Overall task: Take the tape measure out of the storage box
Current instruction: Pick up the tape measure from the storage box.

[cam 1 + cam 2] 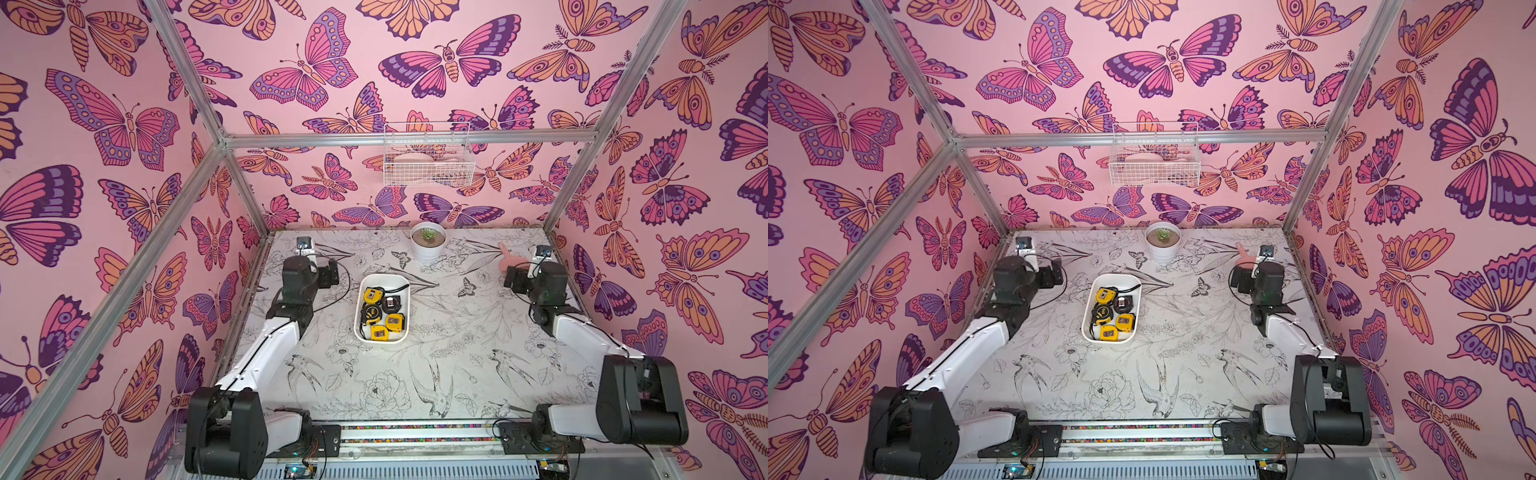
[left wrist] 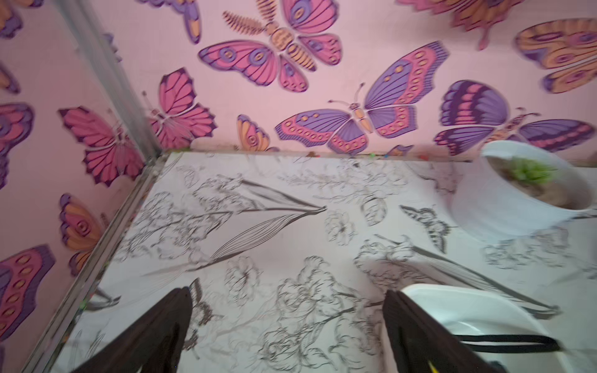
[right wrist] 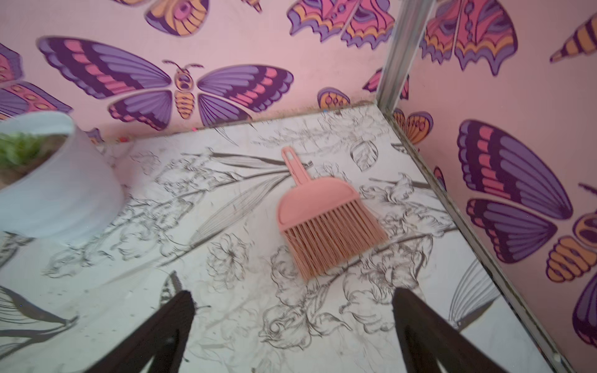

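Note:
The storage box (image 1: 384, 277) is a shallow white tub near the middle of the table, seen in both top views (image 1: 1116, 277). In it lie several tape measures, most yellow (image 1: 395, 322), one black (image 1: 390, 304). My left gripper (image 2: 287, 292) hangs open over the bare table just left of the box, with nothing between its fingers. A corner of the box (image 2: 452, 310) shows beside one black finger (image 2: 407, 323). My right gripper (image 3: 292, 294) is open and empty near the back right corner, far from the box.
A white plant pot (image 1: 428, 245) stands behind the box at the back. A pink hand brush (image 3: 323, 219) lies on the table in front of my right gripper. A white wire basket (image 1: 428, 160) hangs on the back wall. Aluminium frame posts edge the table.

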`<state>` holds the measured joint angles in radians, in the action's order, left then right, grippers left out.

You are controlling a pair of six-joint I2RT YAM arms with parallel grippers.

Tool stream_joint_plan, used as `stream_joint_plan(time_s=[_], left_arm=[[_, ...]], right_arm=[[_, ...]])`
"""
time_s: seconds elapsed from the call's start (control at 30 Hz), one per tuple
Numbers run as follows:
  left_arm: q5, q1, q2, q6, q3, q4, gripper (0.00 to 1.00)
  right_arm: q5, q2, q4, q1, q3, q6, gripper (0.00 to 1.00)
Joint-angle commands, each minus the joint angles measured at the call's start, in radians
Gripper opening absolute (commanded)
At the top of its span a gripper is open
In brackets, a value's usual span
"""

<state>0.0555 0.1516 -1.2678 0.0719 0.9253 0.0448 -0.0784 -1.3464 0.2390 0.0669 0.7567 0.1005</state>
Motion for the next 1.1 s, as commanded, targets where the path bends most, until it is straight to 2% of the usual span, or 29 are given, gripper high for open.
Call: stream_joint_plan(time_s=[0.0, 0.1, 0.23, 0.37, 0.7, 0.93, 1.07], left_arm=[[-0.086, 0.133, -0.075, 0.04, 0.152, -0.457, 0.98], [-0.097, 0.278, -0.189, 0.09, 0.319, -0.646, 0.99], [-0.15, 0.371, -0.381, 0.165, 0.509, -0.832, 0.98], [-0.184, 0.375, -0.495, 0.246, 0.574, -0.866, 0.97], [-0.29, 0.376, -0.69, 0.322, 0.688, -0.881, 0.93], [-0.174, 0.377, -0.765, 0.351, 0.701, -0.886, 0.88], [-0.128, 0.382, -0.764, 0.361, 0.696, -0.885, 0.87]], right_arm=[[0.072, 0.017, -0.319, 0.086, 0.079, 0.056, 0.99], [0.064, -0.004, -0.432, 0.198, 0.157, 0.04, 0.99], [0.109, -0.046, -0.532, 0.259, 0.219, 0.086, 1.0], [0.152, -0.03, -0.537, 0.261, 0.201, 0.139, 0.99], [0.214, 0.014, -0.562, 0.266, 0.147, 0.159, 0.97], [0.204, 0.051, -0.562, 0.269, 0.104, 0.164, 0.96], [0.211, 0.059, -0.574, 0.269, 0.102, 0.158, 0.96]])
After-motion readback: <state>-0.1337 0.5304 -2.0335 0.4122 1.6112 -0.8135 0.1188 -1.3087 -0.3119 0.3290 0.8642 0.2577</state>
